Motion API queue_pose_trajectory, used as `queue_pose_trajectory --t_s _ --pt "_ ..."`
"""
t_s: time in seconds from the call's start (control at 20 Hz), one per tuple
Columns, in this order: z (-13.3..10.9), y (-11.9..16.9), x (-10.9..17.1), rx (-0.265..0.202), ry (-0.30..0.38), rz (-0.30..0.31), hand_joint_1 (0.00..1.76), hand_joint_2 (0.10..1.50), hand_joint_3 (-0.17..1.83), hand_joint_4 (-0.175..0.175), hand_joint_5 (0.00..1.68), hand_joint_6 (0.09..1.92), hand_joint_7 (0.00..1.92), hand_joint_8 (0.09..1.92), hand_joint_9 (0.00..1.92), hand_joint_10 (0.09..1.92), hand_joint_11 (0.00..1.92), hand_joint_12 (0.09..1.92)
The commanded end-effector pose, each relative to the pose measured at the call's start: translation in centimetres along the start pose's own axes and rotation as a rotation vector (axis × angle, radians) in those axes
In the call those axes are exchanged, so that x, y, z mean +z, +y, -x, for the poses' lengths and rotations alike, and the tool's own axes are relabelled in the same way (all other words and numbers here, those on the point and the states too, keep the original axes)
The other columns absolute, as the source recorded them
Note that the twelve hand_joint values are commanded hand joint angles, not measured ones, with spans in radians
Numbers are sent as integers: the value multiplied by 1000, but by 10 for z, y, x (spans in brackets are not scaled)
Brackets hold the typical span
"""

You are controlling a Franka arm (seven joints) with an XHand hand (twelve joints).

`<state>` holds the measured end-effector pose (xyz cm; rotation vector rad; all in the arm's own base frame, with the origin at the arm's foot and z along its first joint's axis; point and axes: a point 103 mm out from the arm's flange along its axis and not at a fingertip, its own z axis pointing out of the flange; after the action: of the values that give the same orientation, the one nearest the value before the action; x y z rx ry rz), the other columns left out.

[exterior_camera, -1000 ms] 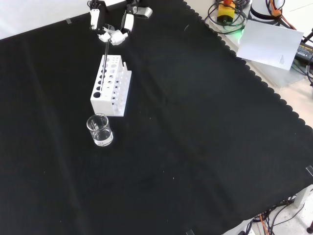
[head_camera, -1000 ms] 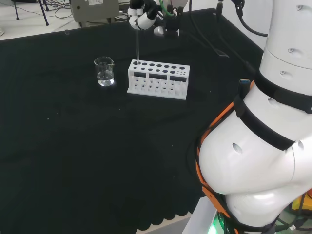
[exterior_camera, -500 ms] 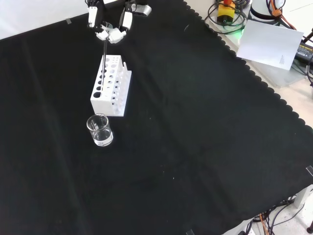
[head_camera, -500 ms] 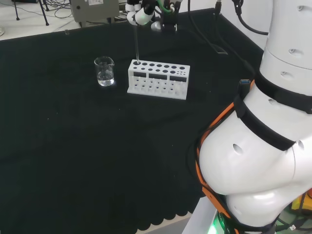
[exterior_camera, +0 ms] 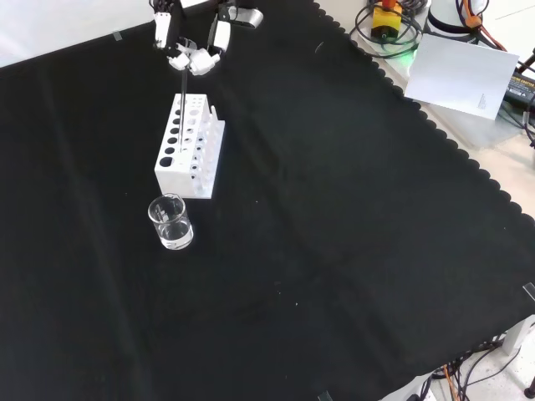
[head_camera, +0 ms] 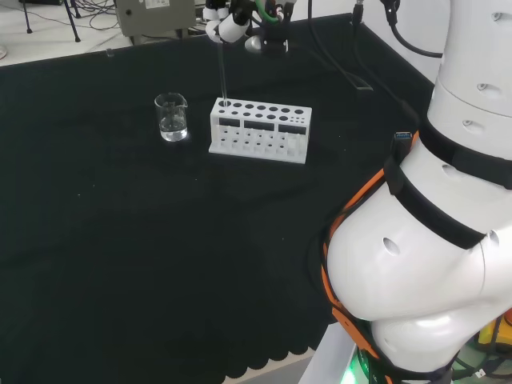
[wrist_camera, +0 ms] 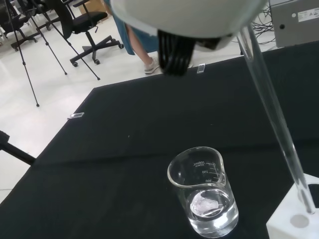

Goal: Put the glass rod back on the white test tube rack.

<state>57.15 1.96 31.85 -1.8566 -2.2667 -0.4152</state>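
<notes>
In the head view, at the left on the black worktop [head_camera: 120, 240], stands a small beaker [head_camera: 171, 117] with a little clear liquid in it. Just to its right is the white test tube rack [head_camera: 259, 129]. The glass rod [head_camera: 222, 72] stands almost upright over the rack's left end, and its lower tip is at the corner hole there; the wrist view shows the tip just at the rack's top. Whether it already sits inside the hole I cannot tell.

Above it, the robot hand [head_camera: 228, 20] has its fingers curled around the rod's upper end. Compared with one second ago, the robot hand is higher and a little more to the left in the head view, while the tip stayed at the same hole. So the rod is now more vertical, and I judge it is being lined up for lowering into the rack.
</notes>
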Motion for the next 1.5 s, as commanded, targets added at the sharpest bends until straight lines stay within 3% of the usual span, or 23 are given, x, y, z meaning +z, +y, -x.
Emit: queue_pose_trajectory --t_s 0.05,0.75,1.5 --pt "-3 1 1 -3 1 -1 1307 587 962 -175 1094 892 1161 1284 1580 1033 1651 872" --pt "-8 0 10 -9 1 -14 1307 587 963 -175 1094 892 1161 1285 1580 1034 1651 873" --pt "7 4 25 13 15 -40 1307 587 963 -175 1094 892 1161 1285 1580 1034 1652 874"
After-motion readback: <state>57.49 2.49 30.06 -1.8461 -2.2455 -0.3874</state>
